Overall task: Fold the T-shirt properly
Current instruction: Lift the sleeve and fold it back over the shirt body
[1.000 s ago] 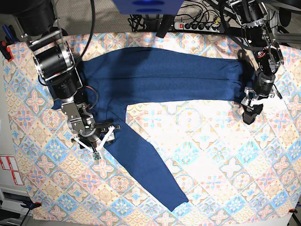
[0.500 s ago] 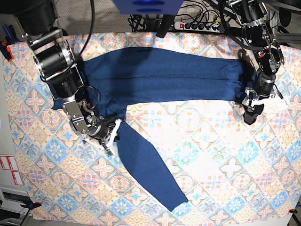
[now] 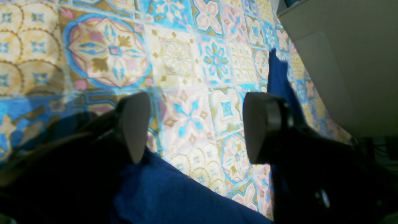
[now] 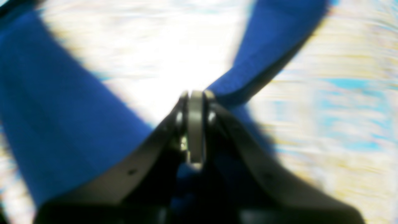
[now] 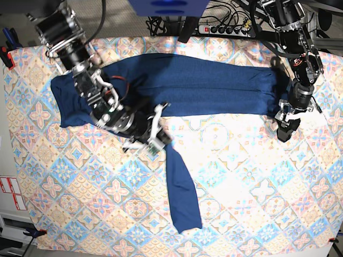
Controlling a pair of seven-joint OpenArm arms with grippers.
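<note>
T-shirt (image 5: 203, 85): dark navy, long-sleeved, spread across far half of patterned tablecloth (image 5: 252, 182); body's long axis running 9 to 3 o'clock in base view. One sleeve (image 5: 181, 193) hanging from pinch point toward 6 o'clock, cuff lying well down the cloth.

Right gripper (image 5: 155, 140): jaws shut on sleeve near its shoulder end, at lower edge of body, left of centre; navy fabric fanning away to both sides in blurred wrist view (image 4: 194, 124). Nearer arm for the sleeve fold. Body lies from 10 to 2 o'clock of this gripper; likely carry direction for sleeve.

Left gripper (image 5: 286, 126): jaws wide apart, holding nothing, hovering at right end of body, fabric edge just beside one finger (image 3: 262, 127).

Obstructions: none on cloth between sleeve and body. Power strip (image 5: 225, 28) at left edge, near lower left corner, well apart.
</note>
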